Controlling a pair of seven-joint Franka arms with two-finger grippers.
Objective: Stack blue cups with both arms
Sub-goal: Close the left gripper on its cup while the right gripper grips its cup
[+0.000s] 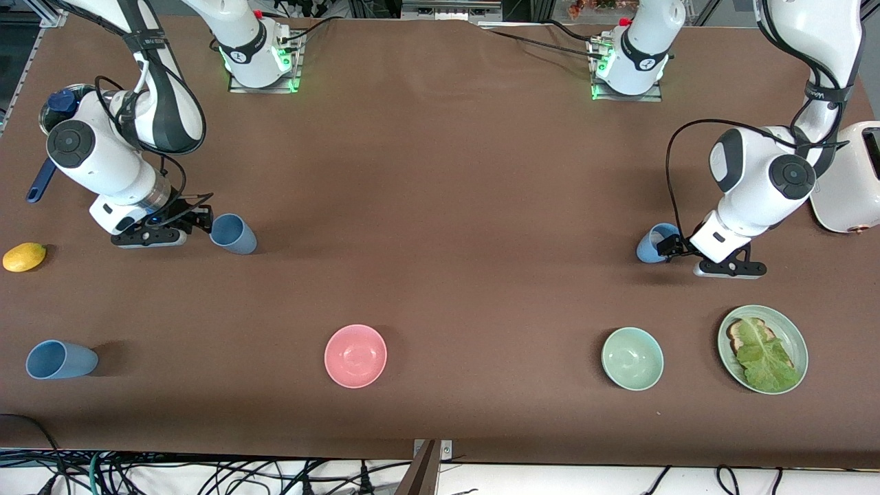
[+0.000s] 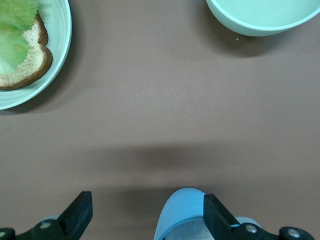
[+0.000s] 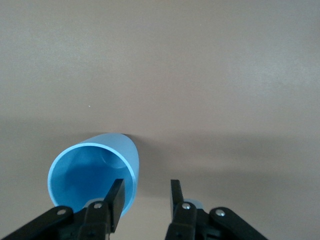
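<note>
Three light-blue cups show in the front view. One cup (image 1: 234, 234) lies tipped with its mouth toward my right gripper (image 1: 201, 222). In the right wrist view one finger (image 3: 116, 200) overlaps the rim of that cup (image 3: 92, 172), and my right gripper (image 3: 146, 194) is open, with bare table between its fingers. Toward the left arm's end a second cup (image 1: 653, 242) lies on its side. My left gripper (image 1: 672, 245) is open wide above the table, with this cup (image 2: 182, 212) under one finger (image 2: 216, 216). A third cup (image 1: 60, 359) lies on its side near the front edge.
A pink bowl (image 1: 355, 355), a mint-green bowl (image 1: 632, 358) and a green plate (image 1: 790, 330) with bread and lettuce sit nearer the front camera. A lemon (image 1: 24, 256) and a dark-blue pot (image 1: 58, 103) are beside the right arm. A white toaster (image 1: 849, 182) stands by the left arm.
</note>
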